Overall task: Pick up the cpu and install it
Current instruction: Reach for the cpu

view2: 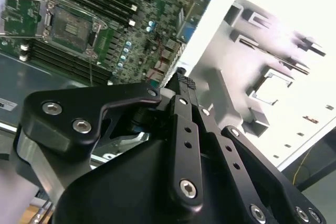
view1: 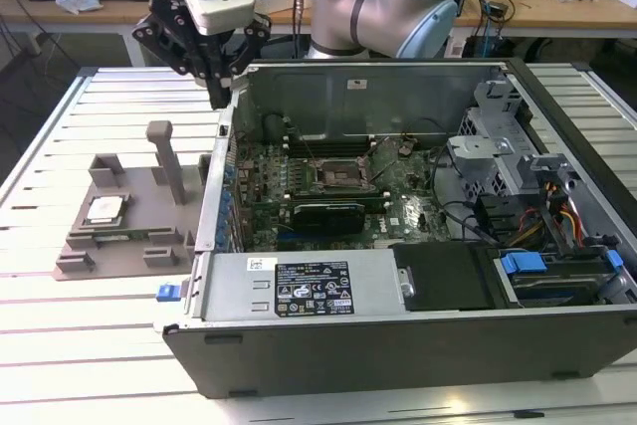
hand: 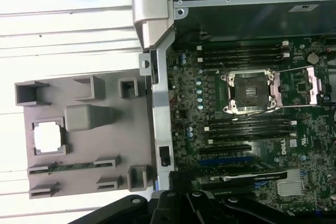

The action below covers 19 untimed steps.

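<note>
The small square silver-topped cpu is seated in the grey plastic fixture plate; the black fingers are held closed, empty, well apart from it.

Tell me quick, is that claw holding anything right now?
Gripper: closed, holding nothing; the cpu lies on the grey fixture plate.

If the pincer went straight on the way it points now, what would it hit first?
Probably the top edge of the open grey metal computer case, its wall lying directly below the downward-pointing black pincer in the exterior view. Depth is unclear; it might just miss onto the slatted table.
</note>
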Each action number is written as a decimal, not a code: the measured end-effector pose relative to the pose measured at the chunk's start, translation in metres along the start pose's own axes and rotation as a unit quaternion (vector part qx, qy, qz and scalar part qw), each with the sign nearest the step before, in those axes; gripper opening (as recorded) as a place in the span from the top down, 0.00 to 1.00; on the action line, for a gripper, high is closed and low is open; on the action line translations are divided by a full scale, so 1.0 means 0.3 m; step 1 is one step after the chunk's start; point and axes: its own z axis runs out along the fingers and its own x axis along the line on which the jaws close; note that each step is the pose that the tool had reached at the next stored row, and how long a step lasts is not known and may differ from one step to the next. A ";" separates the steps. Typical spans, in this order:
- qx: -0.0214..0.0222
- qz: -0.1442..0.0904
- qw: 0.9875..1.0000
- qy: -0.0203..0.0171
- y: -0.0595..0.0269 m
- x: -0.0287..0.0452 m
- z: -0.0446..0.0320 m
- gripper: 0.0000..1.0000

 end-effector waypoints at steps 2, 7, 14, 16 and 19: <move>0.000 0.000 1.000 0.000 -0.001 0.017 0.000 0.89; 0.000 0.000 1.000 0.000 -0.005 0.067 -0.002 0.89; 0.000 0.000 1.000 0.000 -0.012 0.164 -0.004 0.89; 0.000 0.000 1.000 0.000 -0.014 0.193 -0.005 0.89; 0.000 0.000 1.000 0.000 -0.018 0.235 -0.006 0.89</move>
